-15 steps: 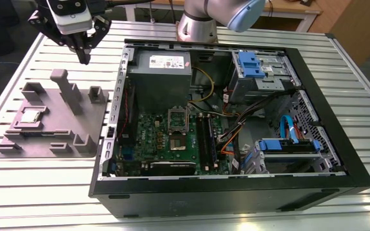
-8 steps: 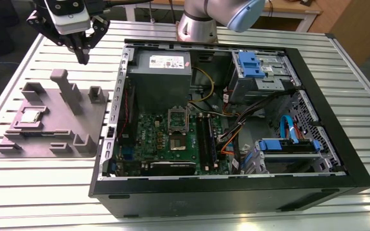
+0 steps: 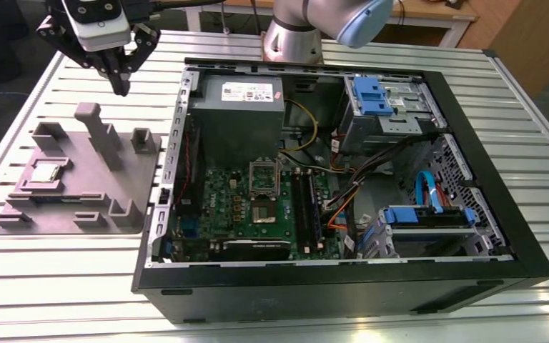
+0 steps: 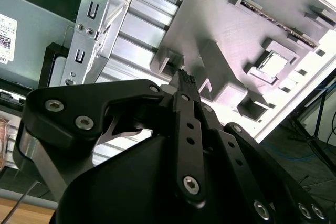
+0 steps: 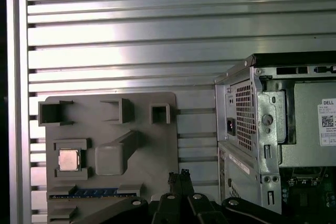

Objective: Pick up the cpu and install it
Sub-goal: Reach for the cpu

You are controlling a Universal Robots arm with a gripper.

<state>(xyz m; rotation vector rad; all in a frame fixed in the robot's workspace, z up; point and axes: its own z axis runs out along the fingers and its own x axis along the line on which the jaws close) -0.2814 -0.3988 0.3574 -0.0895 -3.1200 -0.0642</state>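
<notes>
CPU lies flat in a square pocket of the grey tray, held level for pickup, below and well apart from the gripper, which hovers empty with fingers together beside the open computer case.

Fixture lies on the tabletop at the exterior view's left, with the open case just beside it on the right. Cpu sits in a fixture pocket on the side away from the case. In the case, the motherboard lies nearest the fixture with the power supply behind it, and the hand hangs above the fixture's far edge.
</notes>
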